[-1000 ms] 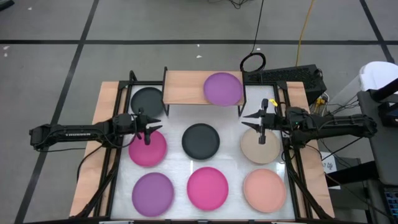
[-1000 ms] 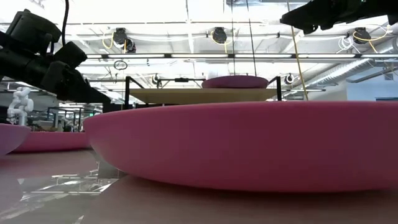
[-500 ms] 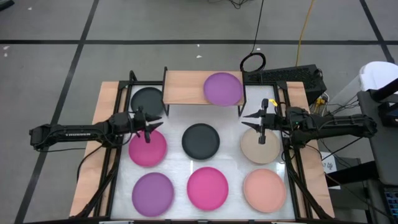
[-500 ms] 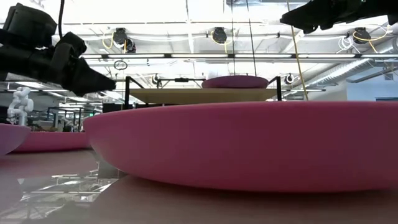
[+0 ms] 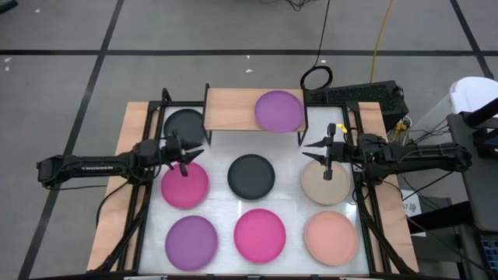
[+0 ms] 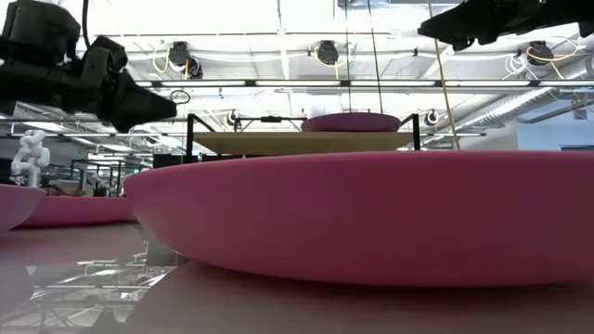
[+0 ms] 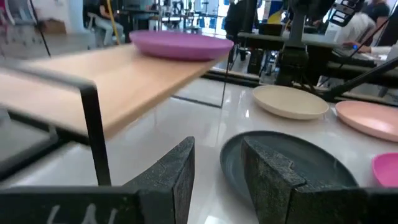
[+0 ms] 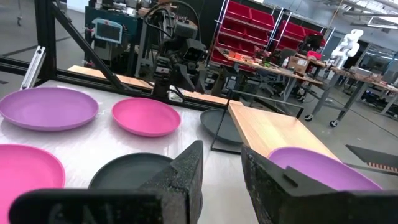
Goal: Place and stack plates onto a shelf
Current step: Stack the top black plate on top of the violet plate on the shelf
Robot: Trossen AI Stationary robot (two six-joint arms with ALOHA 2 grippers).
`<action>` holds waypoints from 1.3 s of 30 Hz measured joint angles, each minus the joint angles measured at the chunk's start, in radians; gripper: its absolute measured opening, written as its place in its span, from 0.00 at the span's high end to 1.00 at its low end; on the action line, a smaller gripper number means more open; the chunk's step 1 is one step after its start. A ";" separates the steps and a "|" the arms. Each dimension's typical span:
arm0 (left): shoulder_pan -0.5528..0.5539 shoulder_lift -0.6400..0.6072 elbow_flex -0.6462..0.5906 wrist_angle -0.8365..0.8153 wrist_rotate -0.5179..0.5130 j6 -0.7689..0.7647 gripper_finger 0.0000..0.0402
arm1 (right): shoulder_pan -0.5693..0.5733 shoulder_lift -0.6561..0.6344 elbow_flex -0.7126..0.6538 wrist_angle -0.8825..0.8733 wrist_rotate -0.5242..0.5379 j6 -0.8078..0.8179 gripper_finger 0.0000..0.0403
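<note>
Right wrist view — dark grey plate [image 8: 219,126] under shelf [image 8: 277,132]

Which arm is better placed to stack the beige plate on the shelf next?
The right arm, probably. The right gripper hovers open over the beige plate, near the shelf; the left gripper is across the table.

The shelf [image 5: 253,110] covers part of the dark grey plate [image 5: 185,124] beside it. In the low view a pink plate [image 6: 371,218] fills the foreground, hiding most of the table and the shelf's legs; another plate [image 6: 14,206] is cut off by the frame edge.
</note>
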 joint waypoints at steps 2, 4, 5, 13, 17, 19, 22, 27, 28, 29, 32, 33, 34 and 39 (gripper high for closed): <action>0.000 0.000 0.034 -0.033 -0.001 0.042 0.66 | 0.000 0.000 0.000 0.000 0.000 0.000 0.77; 0.000 0.000 0.082 -0.099 -0.017 0.077 0.66 | 0.000 0.000 0.000 -0.001 0.000 0.000 0.77; 0.000 0.000 0.110 -0.145 -0.031 0.089 0.66 | 0.000 0.000 0.000 -0.001 0.000 0.000 0.77; 0.000 0.007 0.318 -0.545 -0.169 0.146 0.66 | 0.000 0.000 0.000 -0.007 0.000 -0.001 0.77; 0.000 0.007 0.364 -0.655 -0.240 0.121 0.66 | 0.000 0.000 0.000 -0.008 0.000 0.000 0.77; 0.000 0.007 0.365 -0.681 -0.247 0.095 0.66 | 0.000 0.000 0.000 -0.008 0.000 0.000 0.77; 0.002 0.007 0.364 -0.732 -0.252 0.047 0.66 | 0.000 0.000 0.000 -0.008 0.000 0.000 0.77; 0.002 0.040 0.363 -0.822 -0.290 -0.033 0.66 | 0.000 0.000 0.000 -0.008 0.000 0.000 0.77; 0.002 0.053 0.363 -0.815 -0.290 -0.042 0.66 | 0.000 0.000 0.000 -0.008 0.000 0.000 0.77; 0.002 0.068 0.363 -0.809 -0.290 -0.048 0.66 | 0.000 0.000 0.000 -0.008 0.000 0.000 0.77; 0.002 0.125 0.363 -0.811 -0.291 -0.066 0.66 | 0.000 0.000 0.000 -0.008 0.002 0.000 0.77; 0.002 0.146 0.363 -0.811 -0.291 -0.069 0.66 | 0.000 0.000 0.000 -0.008 0.002 0.000 0.77; 0.002 0.169 0.363 -0.811 -0.290 -0.070 0.66 | 0.000 0.000 0.000 -0.008 0.003 0.000 0.77; 0.008 0.273 0.362 -0.808 -0.290 -0.068 0.66 | 0.000 0.000 0.000 -0.008 0.003 0.000 0.77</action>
